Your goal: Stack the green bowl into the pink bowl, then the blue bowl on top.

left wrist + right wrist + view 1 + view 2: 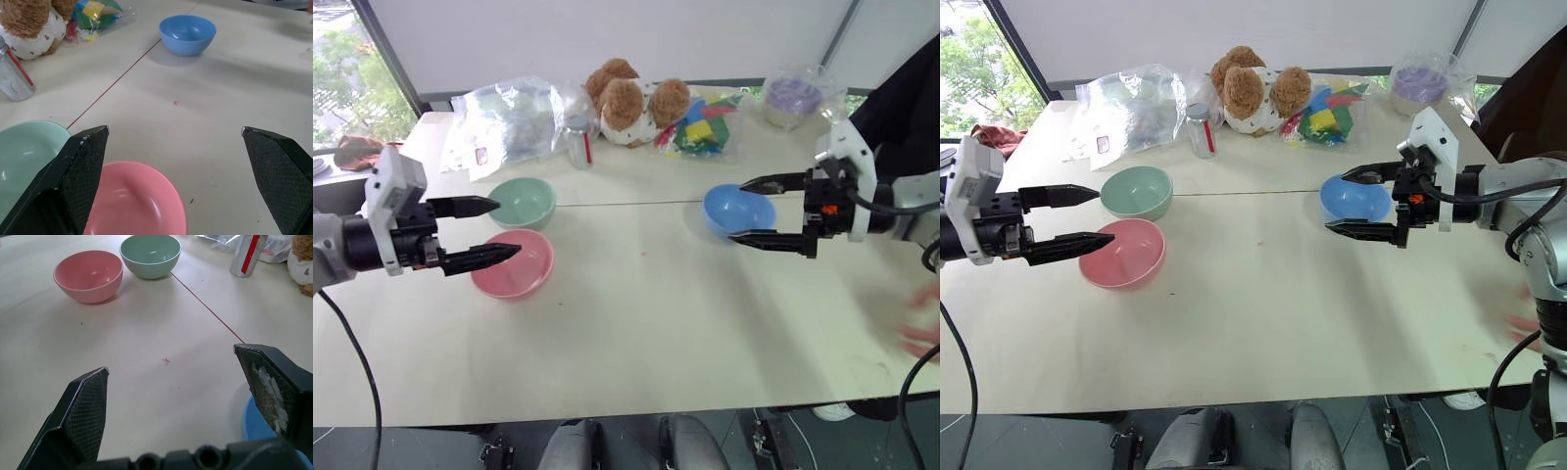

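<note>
The green bowl (522, 201) and the pink bowl (514, 262) stand side by side on the left of the white table, both upright and empty. My left gripper (507, 227) hovers open just above and beside them, its fingers empty. The blue bowl (739, 211) sits alone on the right half of the table. My right gripper (738, 210) hangs open above it, one finger on each side of the bowl in the head views, holding nothing. In the right wrist view the blue bowl's rim (254, 423) peeks out beside one finger.
Along the far edge lie a clear plastic bag (509, 117), a small bottle (579, 142), a teddy bear (631, 103), a bag of coloured blocks (705, 125) and a wrapped purple bowl (791, 98). A person's hand (925, 333) rests at the right edge.
</note>
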Controlling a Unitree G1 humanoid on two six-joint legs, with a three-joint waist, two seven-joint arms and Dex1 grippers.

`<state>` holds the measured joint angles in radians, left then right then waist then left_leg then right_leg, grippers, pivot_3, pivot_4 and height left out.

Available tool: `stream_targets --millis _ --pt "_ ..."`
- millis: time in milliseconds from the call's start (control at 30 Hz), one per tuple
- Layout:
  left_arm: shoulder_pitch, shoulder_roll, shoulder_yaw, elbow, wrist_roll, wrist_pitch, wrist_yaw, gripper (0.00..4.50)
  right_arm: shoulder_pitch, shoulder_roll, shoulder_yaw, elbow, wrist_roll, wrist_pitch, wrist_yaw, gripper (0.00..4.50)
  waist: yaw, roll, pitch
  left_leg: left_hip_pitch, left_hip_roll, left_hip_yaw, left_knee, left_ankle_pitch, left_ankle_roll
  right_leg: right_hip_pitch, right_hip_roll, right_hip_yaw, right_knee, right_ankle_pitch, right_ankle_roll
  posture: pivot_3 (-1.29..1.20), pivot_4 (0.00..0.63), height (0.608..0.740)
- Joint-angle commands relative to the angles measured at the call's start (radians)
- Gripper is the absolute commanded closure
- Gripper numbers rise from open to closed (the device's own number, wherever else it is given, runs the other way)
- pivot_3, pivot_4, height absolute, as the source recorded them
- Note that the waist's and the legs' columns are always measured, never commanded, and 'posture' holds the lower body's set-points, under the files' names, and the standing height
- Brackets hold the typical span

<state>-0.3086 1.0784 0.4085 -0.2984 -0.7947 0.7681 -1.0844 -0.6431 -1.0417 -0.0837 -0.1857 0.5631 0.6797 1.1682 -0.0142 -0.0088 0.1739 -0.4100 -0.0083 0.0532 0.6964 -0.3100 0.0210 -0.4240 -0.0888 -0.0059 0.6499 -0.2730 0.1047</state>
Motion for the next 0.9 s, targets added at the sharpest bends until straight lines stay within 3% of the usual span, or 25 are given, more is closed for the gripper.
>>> stream_targets --millis 33,900 --pt "0.001 0.008 0.015 -0.019 0.009 -0.028 -0.004 0.02 -0.016 -0.013 -0.027 -0.004 -0.003 -0.017 0.006 0.0 0.0 0.0 0.0 0.0 0.0 0.0 0.0 0.0 0.0 0.0 0.0 0.0 0.0 0.0 0.0 0.0 0.15 0.74" --pt "0.077 0.011 0.017 -0.033 0.057 -0.097 -0.02 0.02 -0.035 0.0 0.002 0.015 -0.042 -0.023 0.019 0.0 -0.001 0.0 0.0 0.0 0.0 0.0 -0.001 0.0 0.0 0.0 0.0 0.0 0.0 0.0 0.0 0.0 0.15 0.74"
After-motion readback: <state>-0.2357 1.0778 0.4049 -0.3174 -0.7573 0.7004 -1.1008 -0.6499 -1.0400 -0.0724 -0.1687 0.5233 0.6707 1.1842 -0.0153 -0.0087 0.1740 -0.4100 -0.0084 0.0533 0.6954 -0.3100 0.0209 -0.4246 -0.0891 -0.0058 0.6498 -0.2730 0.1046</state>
